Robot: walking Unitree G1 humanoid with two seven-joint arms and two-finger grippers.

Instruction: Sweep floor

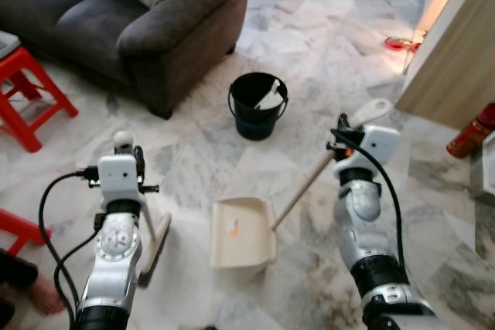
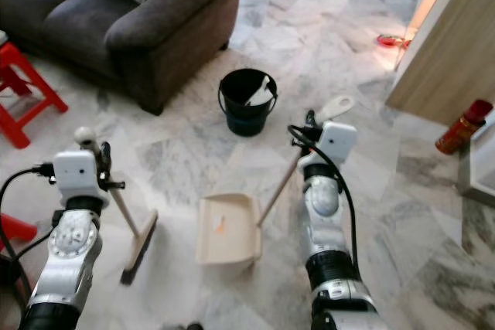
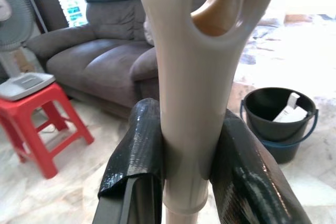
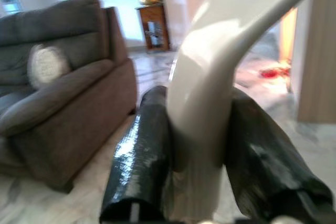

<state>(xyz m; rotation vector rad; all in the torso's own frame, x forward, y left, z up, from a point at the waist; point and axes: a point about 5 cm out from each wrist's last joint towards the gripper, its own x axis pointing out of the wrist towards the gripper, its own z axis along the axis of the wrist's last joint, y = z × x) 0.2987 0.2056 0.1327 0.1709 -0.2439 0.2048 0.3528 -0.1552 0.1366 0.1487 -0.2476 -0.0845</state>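
Broom (image 2: 131, 229) is standing on the marble floor (image 1: 325, 52) at near left, its bristle head resting down and its pale handle rising to the left gripper (image 3: 184, 145). Both black fingers (image 3: 134, 156) are pressing against the handle just below its hanging loop, so the grip is closing on the top end. Judged from its slim plastic build, the broom is likely light and stiff, with a smooth handle that could twist or slip between the pads; a hold this high gives long reach but weak leverage over the head. The left arm is reaching forward and down, wrist roughly upright.

Dustpan (image 1: 244, 231) is lying flat on the floor at near centre, just right of the broom head, with a small orange scrap inside. Its long handle is slanting up and right to the right gripper (image 4: 197, 145), whose fingers are clamping the curved top end. It too looks light and rigid, and prone to swivelling. The right arm is extending forward, wrist raised.

Beyond, a black bucket (image 1: 257, 106) is standing near a dark sofa (image 1: 147, 21).
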